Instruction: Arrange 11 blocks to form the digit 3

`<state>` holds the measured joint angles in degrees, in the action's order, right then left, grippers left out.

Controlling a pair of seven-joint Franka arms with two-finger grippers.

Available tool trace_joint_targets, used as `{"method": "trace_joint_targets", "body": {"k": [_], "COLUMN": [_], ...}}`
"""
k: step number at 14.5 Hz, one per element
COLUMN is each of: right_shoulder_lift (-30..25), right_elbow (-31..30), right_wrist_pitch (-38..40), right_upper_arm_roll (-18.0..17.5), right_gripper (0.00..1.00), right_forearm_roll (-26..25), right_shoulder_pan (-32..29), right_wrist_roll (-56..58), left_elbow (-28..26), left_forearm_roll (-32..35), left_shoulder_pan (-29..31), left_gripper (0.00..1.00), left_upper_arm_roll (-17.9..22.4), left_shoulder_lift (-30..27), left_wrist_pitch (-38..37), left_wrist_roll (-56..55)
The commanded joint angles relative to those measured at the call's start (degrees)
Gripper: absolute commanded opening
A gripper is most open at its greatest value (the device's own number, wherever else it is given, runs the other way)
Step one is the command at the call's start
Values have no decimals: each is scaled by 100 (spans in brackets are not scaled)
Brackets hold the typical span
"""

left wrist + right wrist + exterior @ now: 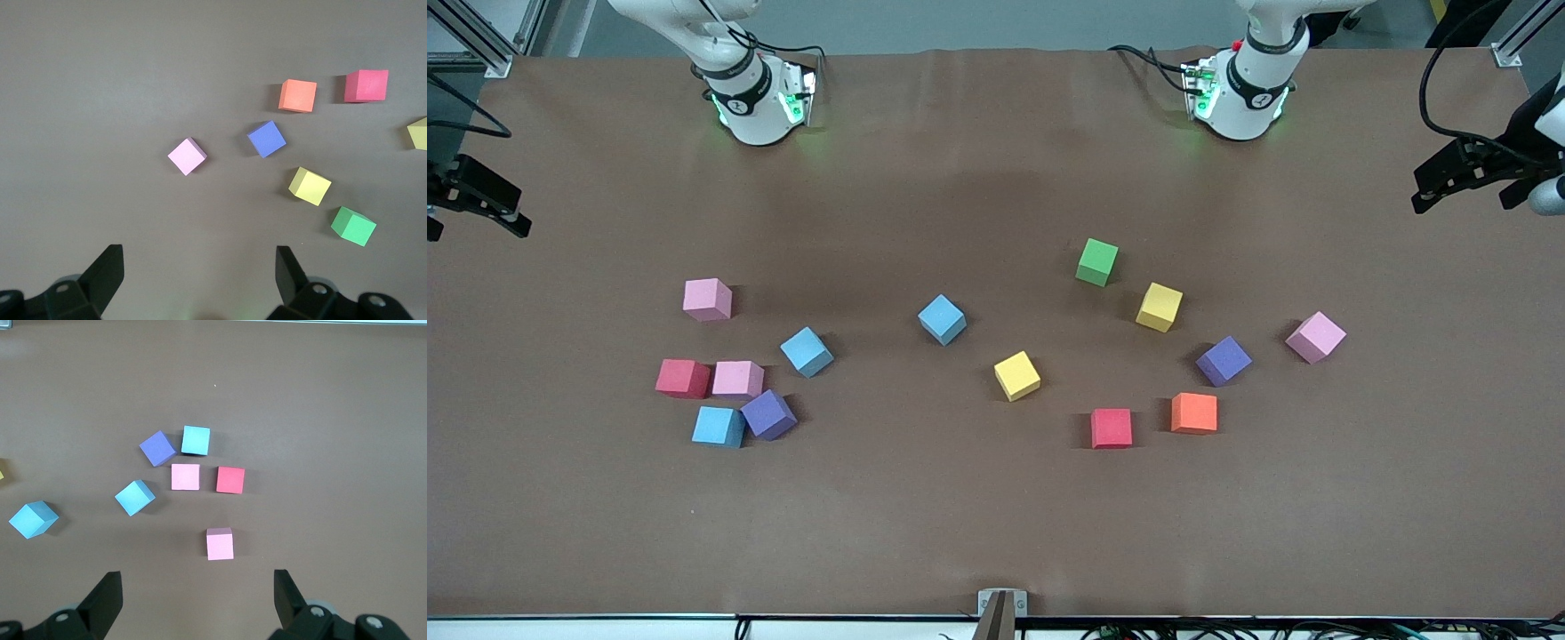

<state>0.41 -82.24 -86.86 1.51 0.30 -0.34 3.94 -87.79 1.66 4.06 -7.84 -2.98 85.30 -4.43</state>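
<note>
While no figure is yet formed, blocks (1017,375) are seen scattered loose on brown table (978,533), none stacked. Two clusters are judged convenient: one toward right arm's end, one toward left arm's end, within each arm's reach.

Left gripper (1463,173) is held wide, empty, raised over table edge at left arm's end; right gripper (480,197) likewise wide, empty, over opposite edge. Both are judged waiting.

Count, fourteen: three blue, three pink, two yellow, two purple, two red, one green, one orange.
</note>
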Motion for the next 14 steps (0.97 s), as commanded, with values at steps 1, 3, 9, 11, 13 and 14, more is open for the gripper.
{"method": "trace_joint_targets", "body": {"k": [1,3,9,11,13,14], "right_shoulder_lift": [-50,-50,-50,-50,-32,-15], "right_elbow": [6,6,6,6,6,6], "right_wrist_pitch": [-6,-6,-6,-15,-24,-33], "right_upper_arm_roll": [-2,-2,-2,-10,-10,-19], "right_gripper": [100,100,100,100,100,100], "right_forearm_roll": [-21,-21,-21,-21,31,75], "right_shoulder_pan": [-10,-19,-10,-10,-10,16], "right_wrist_roll": [-16,-16,-16,-25,-51,-60], "left_elbow": [51,51,183,113,-350,-649], "left_forearm_roll": [1,1,2,-33,-42,-42], "left_shoulder_pan": [34,42,-19,-194,-256,-239], "left_gripper": [100,100,100,100,100,100], "left_upper_arm_roll": [-16,-16,-60,-243,-533,-761], "left_shoulder_lift": [-10,16,490,657,667,641], "left_wrist_pitch": [-75,-75,-57,48,389,687], "left_wrist_roll": [91,92,161,22,-284,-469]}}
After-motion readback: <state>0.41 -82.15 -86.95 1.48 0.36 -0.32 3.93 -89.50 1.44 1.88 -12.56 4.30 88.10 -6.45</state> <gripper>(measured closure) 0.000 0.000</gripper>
